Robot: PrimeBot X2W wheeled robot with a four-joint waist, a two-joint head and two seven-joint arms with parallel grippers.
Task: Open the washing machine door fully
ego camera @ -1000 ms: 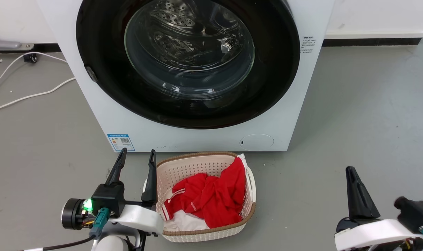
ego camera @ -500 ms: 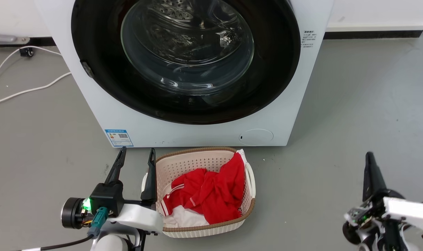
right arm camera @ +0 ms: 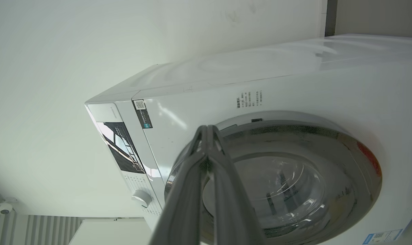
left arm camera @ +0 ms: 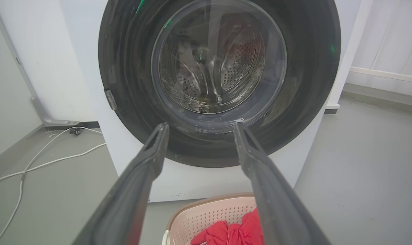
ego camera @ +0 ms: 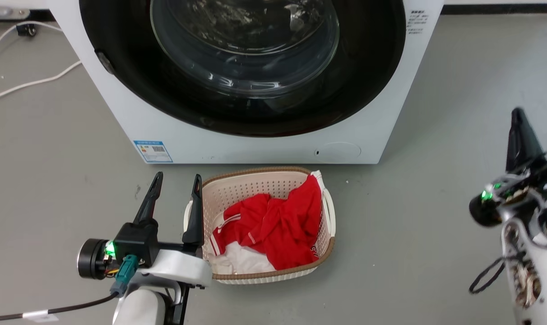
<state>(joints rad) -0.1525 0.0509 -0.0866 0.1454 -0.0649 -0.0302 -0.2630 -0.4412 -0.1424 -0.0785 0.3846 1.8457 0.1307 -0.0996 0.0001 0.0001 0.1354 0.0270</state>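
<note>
The washing machine door [ego camera: 133,81] has a wide glossy black rim around a bulging clear glass bowl [ego camera: 244,45], and it stands slightly ajar from the white machine front. My left gripper [ego camera: 176,181] is open and empty, low over the floor in front of the machine's lower left corner, well short of the door. In the left wrist view its fingers [left arm camera: 148,163] frame the door [left arm camera: 124,68]. My right gripper [ego camera: 518,116] is shut on nothing, raised to the right of the machine, clear of it. In the right wrist view its joined tips [right arm camera: 207,130] point at the door rim [right arm camera: 362,177].
A pale plastic basket [ego camera: 255,174] holding red and white clothes [ego camera: 273,225] stands on the grey floor just in front of the machine, beside my left gripper. White cables [ego camera: 30,83] lie on the floor at the left. A small round white flap [ego camera: 337,150] sits low on the machine.
The head camera has tipped down, so the whole picture has shifted. My right arm has moved forward and rolled, and its gripper is now further forward beside the machine. The left arm has stayed put.
</note>
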